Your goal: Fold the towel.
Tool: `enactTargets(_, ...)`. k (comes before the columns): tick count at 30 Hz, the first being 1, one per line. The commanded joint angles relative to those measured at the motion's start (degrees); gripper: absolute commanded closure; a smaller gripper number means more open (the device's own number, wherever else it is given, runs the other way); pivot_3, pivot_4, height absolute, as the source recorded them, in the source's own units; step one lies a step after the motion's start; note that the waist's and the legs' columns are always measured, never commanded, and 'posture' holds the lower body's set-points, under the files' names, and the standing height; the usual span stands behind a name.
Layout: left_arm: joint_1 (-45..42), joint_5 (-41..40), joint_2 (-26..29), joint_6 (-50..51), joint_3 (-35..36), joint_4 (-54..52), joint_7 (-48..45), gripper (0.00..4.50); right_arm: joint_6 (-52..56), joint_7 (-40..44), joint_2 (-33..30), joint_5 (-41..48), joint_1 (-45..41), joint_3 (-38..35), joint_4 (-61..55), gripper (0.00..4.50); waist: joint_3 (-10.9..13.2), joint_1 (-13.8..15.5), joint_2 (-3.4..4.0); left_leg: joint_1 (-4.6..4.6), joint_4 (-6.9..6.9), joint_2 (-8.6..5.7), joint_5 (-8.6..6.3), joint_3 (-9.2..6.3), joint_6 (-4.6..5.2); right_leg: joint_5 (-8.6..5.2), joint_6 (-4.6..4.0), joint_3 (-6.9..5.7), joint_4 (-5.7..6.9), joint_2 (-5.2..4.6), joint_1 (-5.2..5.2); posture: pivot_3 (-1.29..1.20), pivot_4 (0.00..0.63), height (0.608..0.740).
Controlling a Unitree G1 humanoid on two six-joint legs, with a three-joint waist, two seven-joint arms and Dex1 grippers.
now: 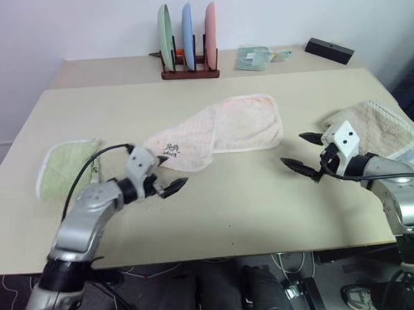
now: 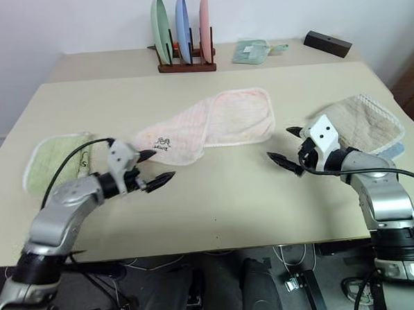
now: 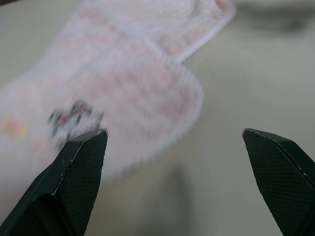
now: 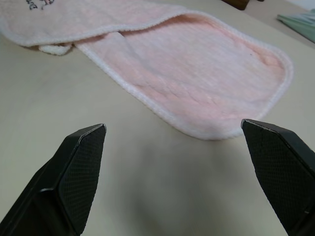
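Observation:
The pale pink-and-white towel (image 1: 223, 130) lies loosely doubled over in the middle of the table, its white hem showing and a small dark logo (image 1: 171, 150) at its near-left end. My left gripper (image 1: 170, 173) is open just short of that logo end, hovering over the tabletop. In the left wrist view the towel (image 3: 123, 83) lies ahead between the fingers (image 3: 81, 162). My right gripper (image 1: 295, 149) is open to the right of the towel's rounded end, apart from it. The right wrist view looks at that end (image 4: 206, 73) across bare table.
A light green towel (image 1: 65, 166) lies at the left and a beige waffle towel (image 1: 372, 125) at the right, behind my right wrist. At the back stand a plate rack (image 1: 187, 45) with three plates, a folded green cloth (image 1: 254, 57) and a black box (image 1: 328, 49).

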Motion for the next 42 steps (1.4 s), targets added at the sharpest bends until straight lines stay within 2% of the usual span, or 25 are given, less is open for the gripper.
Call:
enactTargets(1, -4.96, 3.41, -2.65, -0.42, -4.28, 4.29, 0.02, 0.02, 0.16, -1.79, 0.99, 0.91, 0.71, -1.26, -3.48, 0.00, 0.00, -0.03, 0.00, 0.00, 0.00, 0.01, 0.01, 0.00, -0.01, 0.01, 0.03, 0.00, 0.00, 0.01, 0.00, 0.00, 0.150, 0.737)
enactTargets(6, -11.04, 9.39, -7.02, 1.94, -10.10, 11.53, 2.47, 0.02, 0.33, -3.21, 2.27, 1.11, 3.31, -1.49, -5.77, 0.00, 0.00, 0.01, -0.02, 0.01, 0.00, 0.01, 0.00, 0.00, 0.01, 0.04, 0.11, 0.00, 0.02, 0.06, 0.00, 0.00, 0.150, 0.737)
enactTargets(9, -11.51, 10.51, -8.19, 3.56, -10.03, 12.68, 3.76, 0.02, 0.71, -3.79, 2.57, 1.33, 3.78, -1.41, -6.65, 0.00, 0.01, -0.07, -0.02, 0.01, 0.00, 0.02, 0.00, 0.00, 0.01, 0.06, 0.14, 0.00, 0.00, 0.06, 0.01, 0.00, 0.150, 0.737)
enactTargets(10, -11.14, 10.17, -8.59, 3.77, -9.64, 12.37, 3.80, 0.25, 0.66, -3.85, 2.61, 1.31, 3.84, -1.30, -6.64, 0.00, 0.00, -0.06, -0.02, 0.01, 0.00, 0.04, 0.00, 0.00, 0.01, 0.06, 0.15, 0.00, 0.00, 0.07, 0.01, 0.00, 0.150, 0.737)
enactTargets(12, -10.32, 9.58, -9.02, 4.09, -9.00, 11.49, 3.72, 0.86, 0.75, -3.94, 2.68, 1.34, 4.02, -1.01, -6.94, 0.00, 0.00, -0.04, -0.02, 0.02, 0.00, 0.05, 0.00, -0.02, 0.01, 0.06, 0.14, 0.01, 0.03, 0.08, 0.01, 0.00, 0.150, 0.737)
enactTargets(19, -8.45, 10.43, -8.50, 4.15, -7.61, 10.27, 4.98, 4.43, 0.29, -2.98, 2.62, 1.25, 2.98, -0.11, -5.41, 0.00, 0.00, -0.01, -0.02, 0.03, 0.01, 0.06, 0.00, -0.03, 0.01, 0.06, 0.14, 0.01, 0.02, 0.07, 0.01, 0.00, 0.150, 0.737)
enactTargets(25, -7.01, 10.65, -6.51, 1.07, -7.62, 8.21, 3.35, 4.48, -0.74, -2.40, 2.58, 0.85, 1.14, 0.58, -2.91, 0.00, 0.00, -0.06, -0.02, 0.03, 0.01, 0.06, 0.00, -0.03, 0.01, 0.06, 0.14, 0.01, 0.02, 0.07, 0.01, 0.00, 0.150, 0.737)
enactTargets(27, -3.40, 7.00, -3.20, -3.53, -6.80, 1.29, -3.35, 4.48, -2.00, -2.35, 2.51, 0.03, -0.85, 0.95, -0.54, 0.00, 0.00, -0.44, -0.01, 0.03, 0.00, 0.08, 0.00, -0.02, 0.00, 0.06, 0.13, 0.02, 0.02, 0.08, -0.02, 0.00, 0.150, 0.737)
enactTargets(29, -0.88, 3.24, -0.65, -2.91, -5.17, -3.73, -7.53, 4.48, -3.02, -2.33, 2.53, -0.58, -2.47, 1.18, 1.33, 0.00, 0.01, -0.49, -0.01, 0.02, -0.05, 0.11, 0.07, 0.01, -0.12, 0.05, 0.12, 0.04, 0.02, 0.08, -0.08, 0.00, 0.150, 0.737)
enactTargets(36, 4.19, -2.84, 6.81, 2.14, -2.69, -12.08, -14.00, 4.48, -4.85, -1.89, 2.81, -1.26, -4.58, 2.11, 3.99, 0.00, 0.00, 0.00, 0.00, -0.01, -0.01, 0.10, 0.02, -0.02, -0.03, -0.04, -0.07, 0.05, 0.01, 0.04, -0.06, 0.00, 0.150, 0.737)
enactTargets(40, 11.60, -13.49, 16.36, 11.33, 3.17, -19.45, -22.01, 4.48, -6.48, -0.69, 2.23, -2.32, -6.98, 3.38, 5.92, 0.00, 0.01, -0.68, 0.00, -0.02, -0.03, 0.11, 0.02, 0.00, -0.04, -0.04, -0.06, 0.06, 0.02, 0.05, -0.10, 0.00, 0.150, 0.737)
enactTargets(42, 14.10, -15.59, 18.79, 12.36, 4.94, -21.18, -22.86, 4.48, -7.86, -0.45, 1.79, -3.66, -8.55, 4.09, 7.38, 0.00, 0.02, -0.84, 0.03, -0.02, -0.06, 0.13, 0.02, 0.00, -0.04, -0.05, -0.07, 0.06, 0.04, 0.07, -0.13, 0.00, 0.150, 0.737)
